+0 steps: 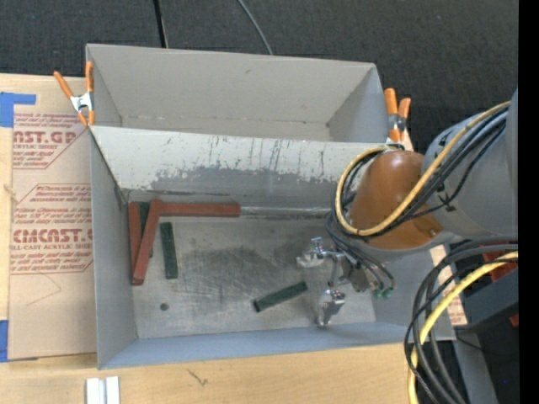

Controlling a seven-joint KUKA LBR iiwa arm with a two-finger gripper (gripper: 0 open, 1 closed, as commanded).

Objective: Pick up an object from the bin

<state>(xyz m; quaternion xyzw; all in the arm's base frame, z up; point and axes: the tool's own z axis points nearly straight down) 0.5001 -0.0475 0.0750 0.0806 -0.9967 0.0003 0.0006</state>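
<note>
My gripper (322, 281) is low in the right part of the bin, its two metal fingers spread apart, one fingertip (312, 254) toward the back and the other near the front wall. Nothing lies between them. A short dark green bar (280, 296) rests on the floor just left of the fingers, slanted, its right end close to the gap between them. It does not touch either finger as far as I can see.
At the left lie a long reddish-brown bar (192, 210) along the back wall, another reddish-brown bar (145, 244) leaning along the left wall, and a second dark green bar (169, 250) beside it. The arm with its orange cover and cables stands over the right rim.
</note>
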